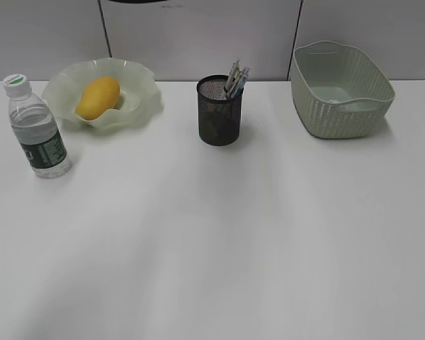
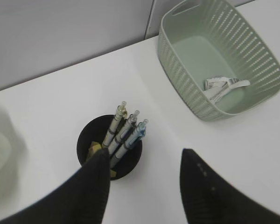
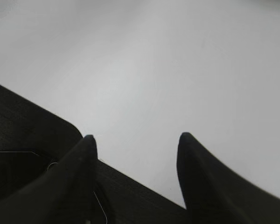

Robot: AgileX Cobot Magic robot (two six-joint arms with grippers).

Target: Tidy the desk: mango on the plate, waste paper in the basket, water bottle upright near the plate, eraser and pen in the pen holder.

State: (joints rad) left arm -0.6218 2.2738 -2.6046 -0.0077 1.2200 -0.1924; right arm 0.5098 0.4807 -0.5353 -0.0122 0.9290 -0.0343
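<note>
The bottle carries a dark green label with pale print too small to read. It stands upright on the desk, just left of the plate, where the mango lies. Right of the plate, the holder keeps several pens; further right, the basket contains the paper. The left gripper hangs above the holder, jaws spread and empty. The right gripper, also spread, grips nothing.

Office-like desk setting: white desk, grey partition panels behind, mesh pen holder with pens.
</note>
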